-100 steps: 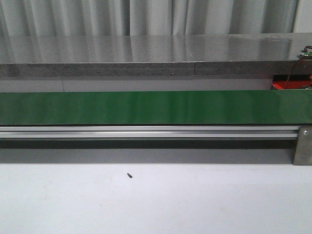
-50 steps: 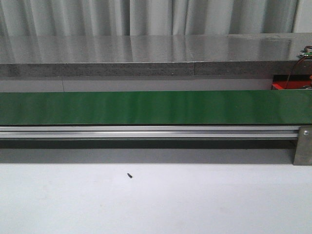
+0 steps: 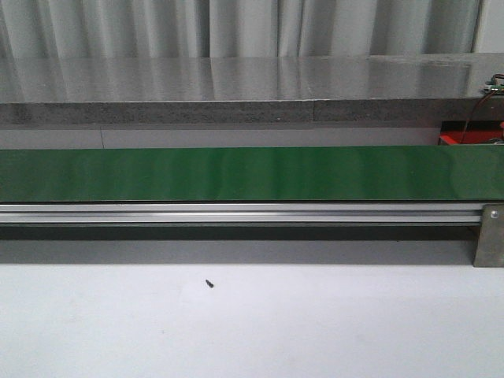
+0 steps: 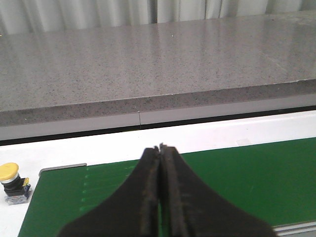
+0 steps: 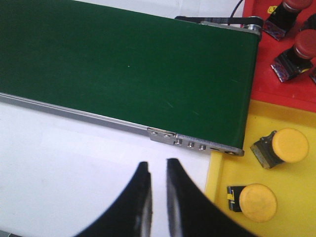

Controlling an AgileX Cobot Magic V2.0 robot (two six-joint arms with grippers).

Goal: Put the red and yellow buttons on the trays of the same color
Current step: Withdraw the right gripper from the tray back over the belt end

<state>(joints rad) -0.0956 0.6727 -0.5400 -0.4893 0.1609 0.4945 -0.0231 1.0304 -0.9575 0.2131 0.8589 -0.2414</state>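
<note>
My left gripper (image 4: pixel 161 147) is shut and empty above the green conveyor belt (image 4: pixel 247 173). A yellow button (image 4: pixel 10 174) on a black base stands on the white surface just off the belt's end. My right gripper (image 5: pixel 158 165) is empty, its jaws a narrow gap apart, over the white table near the belt's other end. Beside it lies a yellow tray (image 5: pixel 291 113) with two yellow buttons (image 5: pixel 289 145) (image 5: pixel 256 201). Beyond it is a red tray (image 5: pixel 266 74) with red buttons (image 5: pixel 306 44). Neither gripper shows in the front view.
The belt (image 3: pixel 236 173) spans the front view, with an aluminium rail (image 3: pixel 236 213) along its near side and a grey stone ledge (image 3: pixel 236 87) behind. A small black screw (image 3: pixel 209 283) lies on the white table. A corner of the red tray (image 3: pixel 453 138) shows at far right.
</note>
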